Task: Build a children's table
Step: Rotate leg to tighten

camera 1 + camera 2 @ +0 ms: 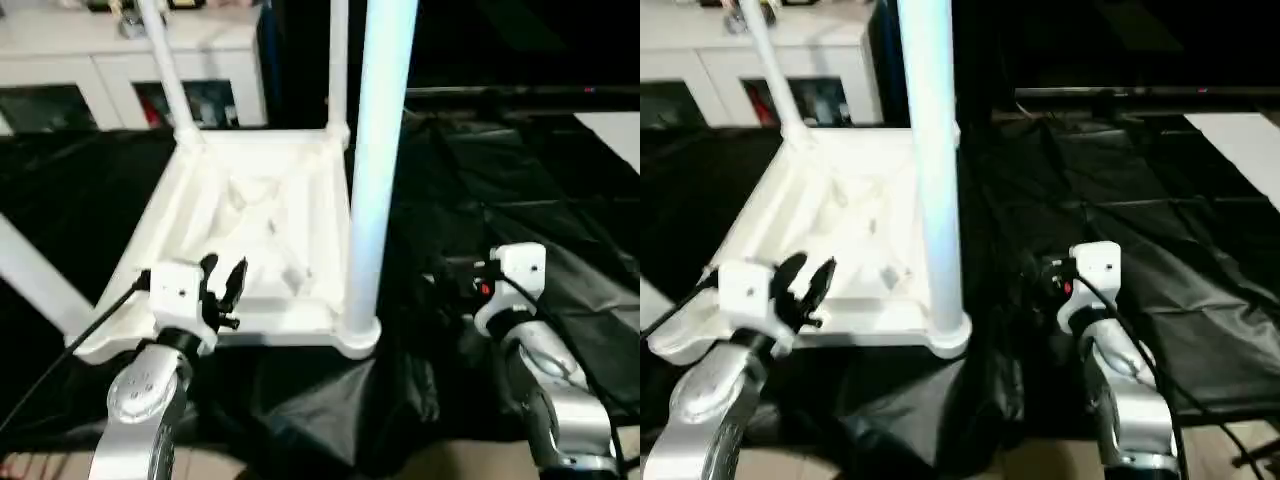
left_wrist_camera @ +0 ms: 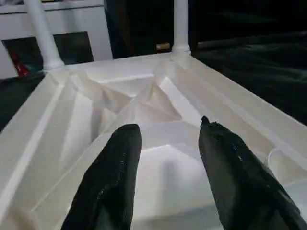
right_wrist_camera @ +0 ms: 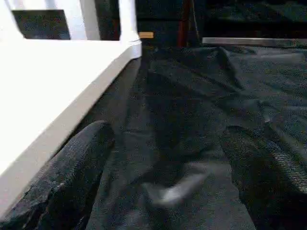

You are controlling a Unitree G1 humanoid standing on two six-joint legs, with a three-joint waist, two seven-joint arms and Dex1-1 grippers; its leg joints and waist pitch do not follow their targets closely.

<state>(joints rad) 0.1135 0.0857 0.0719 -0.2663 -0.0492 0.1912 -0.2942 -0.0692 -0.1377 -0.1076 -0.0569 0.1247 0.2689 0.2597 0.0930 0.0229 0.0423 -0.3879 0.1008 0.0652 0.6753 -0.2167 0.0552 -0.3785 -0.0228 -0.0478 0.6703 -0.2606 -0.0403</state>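
Surface: a black cloth (image 1: 520, 200) covers the worktop, creased and hanging in folds at the near edge.
Background: a white cabinet (image 1: 130, 70) with glass doors stands behind the work, on the left.
Tabletop: the white tabletop (image 1: 250, 220) lies upside down on the cloth, ribbed underside facing up.
Legs: a near-right leg (image 1: 380, 150) stands upright in its corner socket; two more legs (image 2: 41, 33) rise from the far corners; a fourth white leg (image 1: 35, 280) runs slantwise past the tabletop's left side.
Left claw: the left claw (image 1: 224, 285) hovers over the near rim of the tabletop, fingers (image 2: 115, 167) apart with nothing between them.
Right claw: the right claw (image 3: 168, 167) is low over the cloth just beside the tabletop's right edge, fingers (image 3: 76, 163) spread wide and empty.
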